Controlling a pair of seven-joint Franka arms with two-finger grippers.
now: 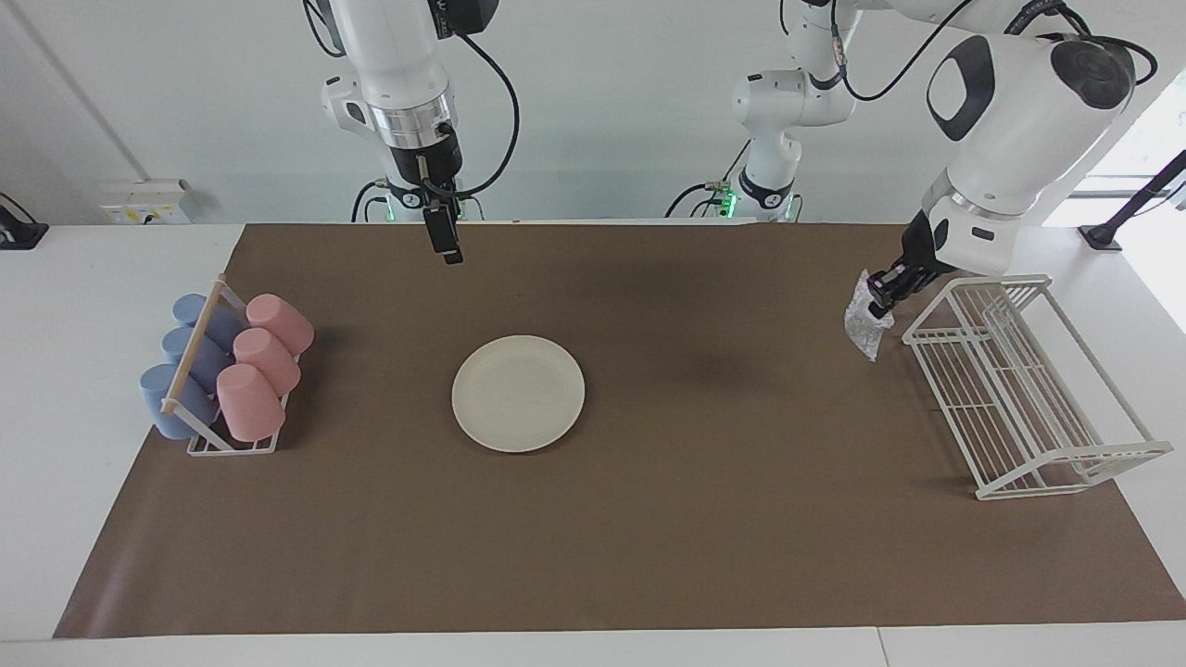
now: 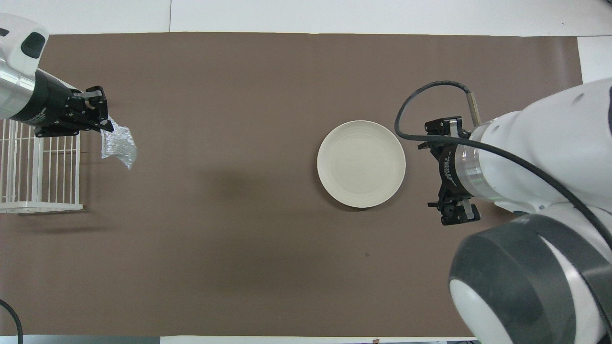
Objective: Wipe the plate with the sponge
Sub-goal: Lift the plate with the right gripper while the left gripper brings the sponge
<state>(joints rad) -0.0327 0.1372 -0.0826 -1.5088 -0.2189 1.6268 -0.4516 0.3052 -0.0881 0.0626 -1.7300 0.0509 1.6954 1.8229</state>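
The cream-white plate (image 1: 518, 393) lies flat on the brown mat near the middle of the table; it also shows in the overhead view (image 2: 361, 163). My left gripper (image 1: 876, 301) is shut on the top of the silvery glittery sponge (image 1: 866, 332), which hangs down from it over the mat beside the wire rack, well away from the plate. The overhead view shows the same gripper (image 2: 103, 128) and sponge (image 2: 119, 148). My right gripper (image 1: 447, 243) waits raised and empty, over the mat just beside the plate toward the right arm's end (image 2: 449, 172).
A white wire dish rack (image 1: 1019, 380) stands at the left arm's end of the table (image 2: 38, 167). A small rack with several blue and pink cups (image 1: 227, 371) stands at the right arm's end. The brown mat (image 1: 704, 519) covers most of the table.
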